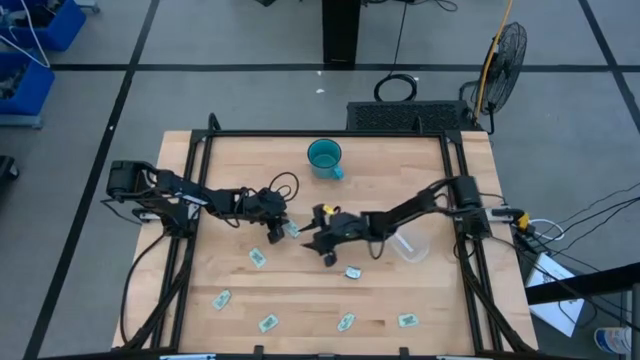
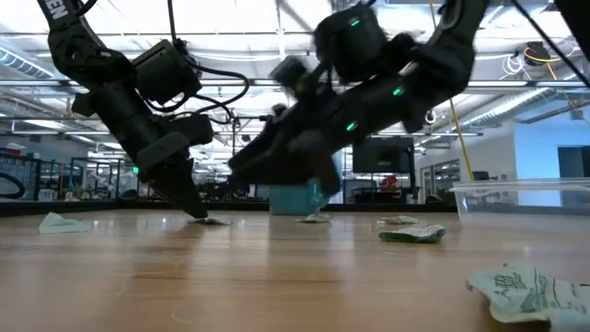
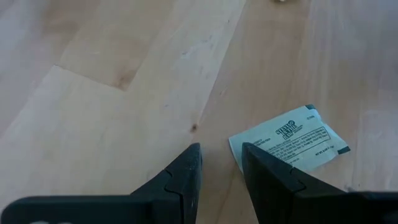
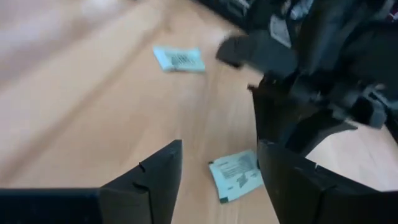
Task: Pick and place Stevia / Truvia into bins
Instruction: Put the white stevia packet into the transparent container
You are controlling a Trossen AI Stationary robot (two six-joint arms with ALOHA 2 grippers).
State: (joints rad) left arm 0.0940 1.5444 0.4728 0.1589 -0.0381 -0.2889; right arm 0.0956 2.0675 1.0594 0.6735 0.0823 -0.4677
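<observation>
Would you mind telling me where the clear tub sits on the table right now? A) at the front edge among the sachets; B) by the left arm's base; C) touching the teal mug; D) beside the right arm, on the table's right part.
D: the high view shows the tub right of the right gripper, beside the right arm, well apart from the mug at the far edge.

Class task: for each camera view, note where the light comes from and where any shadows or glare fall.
Low view: bright ceiling lights behind, so the left claw and right claw read as dark shapes; the clear tub catches a pale sheen. High view: even light on the table, only faint shadows. Left wrist view: no glare on the sachet.
</observation>
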